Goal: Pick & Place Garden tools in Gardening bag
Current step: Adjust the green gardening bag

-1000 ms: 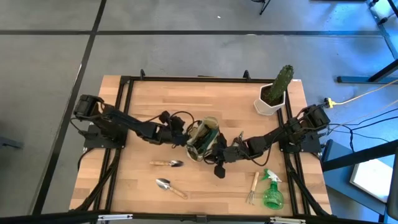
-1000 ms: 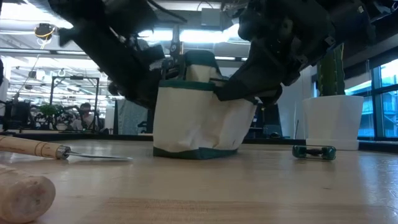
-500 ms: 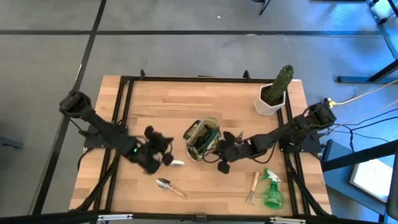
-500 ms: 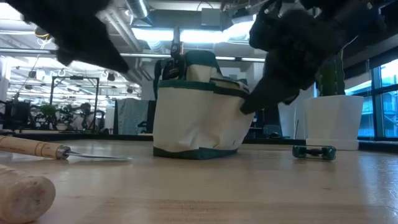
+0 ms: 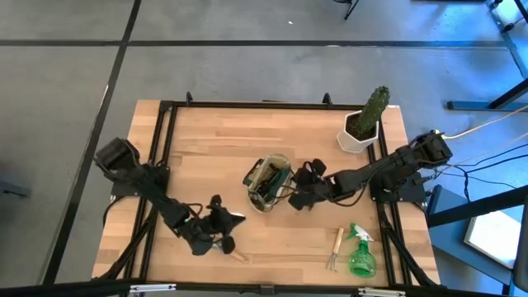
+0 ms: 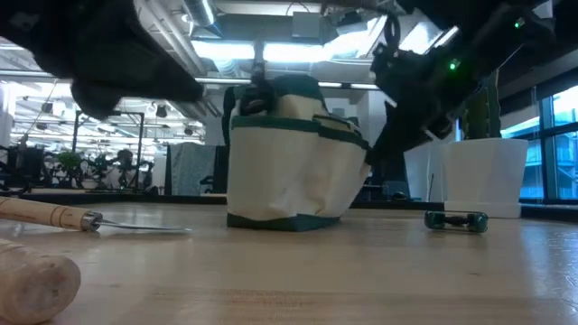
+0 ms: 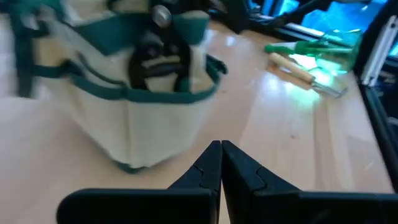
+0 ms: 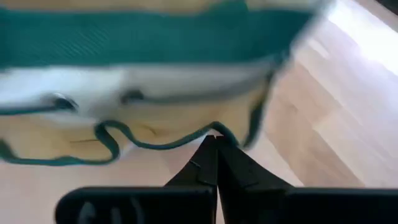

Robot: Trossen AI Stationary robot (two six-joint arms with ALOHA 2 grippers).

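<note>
Nearest the front edge of the table, well in front of the beige and green fabric gardening bag (image 5: 267,183), a green plastic spray bottle (image 5: 360,256) and a wooden-handled hand fork (image 5: 335,248) lie unpacked. The left gripper (image 5: 221,233), fingers together and empty, hovers front-left of the bag over a wooden-handled trowel (image 6: 56,215). Black pruners (image 7: 159,59) already stand inside the bag. The right gripper (image 5: 299,196), fingers pressed together and empty, sits just beside it. Most tools appear still unpacked.

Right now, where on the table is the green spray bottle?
In the high view the green spray bottle lies flat near the table's front right corner, right beside the wooden-handled hand fork.
</note>
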